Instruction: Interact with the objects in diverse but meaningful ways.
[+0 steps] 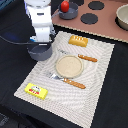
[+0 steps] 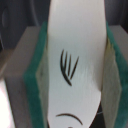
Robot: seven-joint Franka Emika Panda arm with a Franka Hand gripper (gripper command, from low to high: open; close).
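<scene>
Currently pincer clamped on white fish, green pads flanking it, hanging directly over grey pot at placemat's ten o'clock edge; likely poised for dropping fish inside.

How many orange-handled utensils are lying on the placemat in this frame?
2. One utensil lies beside the tan plate, on the side toward the orange biscuit block; the other utensil lies on the plate's opposite side, nearer the yellow packet. Others could be hidden behind the arm.

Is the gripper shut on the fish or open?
Shut on it: the wrist view shows the white fish pressed between both green pads.
</scene>
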